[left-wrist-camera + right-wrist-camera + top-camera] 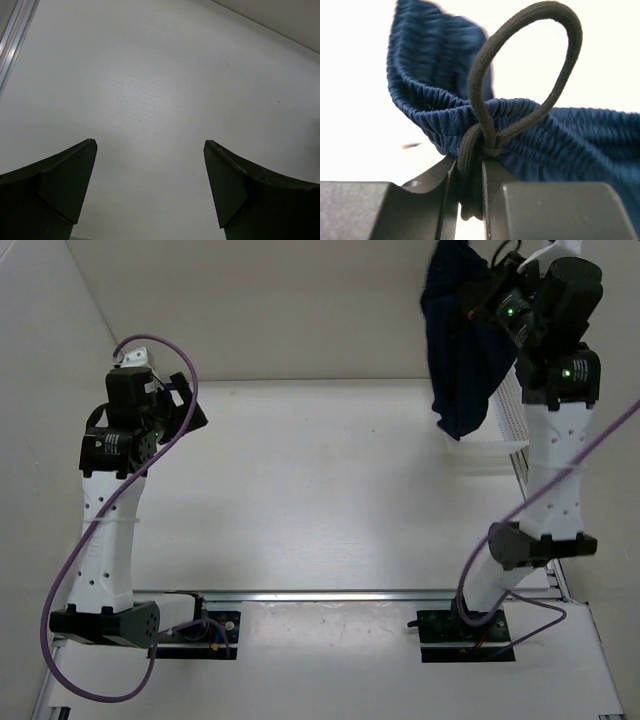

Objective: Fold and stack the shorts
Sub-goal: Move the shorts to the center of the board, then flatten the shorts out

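Note:
The dark navy shorts [458, 340] hang in the air at the far right, clear of the table. My right gripper [478, 302] is shut on their waistband. In the right wrist view the gathered navy waistband [445, 112] and the knotted dark drawstring [485, 85] are pinched between the fingers, with a loop of string standing up; the gripper [469, 167] holds them at the knot. My left gripper [192, 405] is open and empty above the left of the table; in the left wrist view [150, 150] only bare table shows between the fingers.
A white mesh basket [512, 415] stands at the right edge of the table, partly behind the right arm and the hanging shorts. The white table [320, 490] lies between the two arms. A metal rail [350, 595] runs along the near edge.

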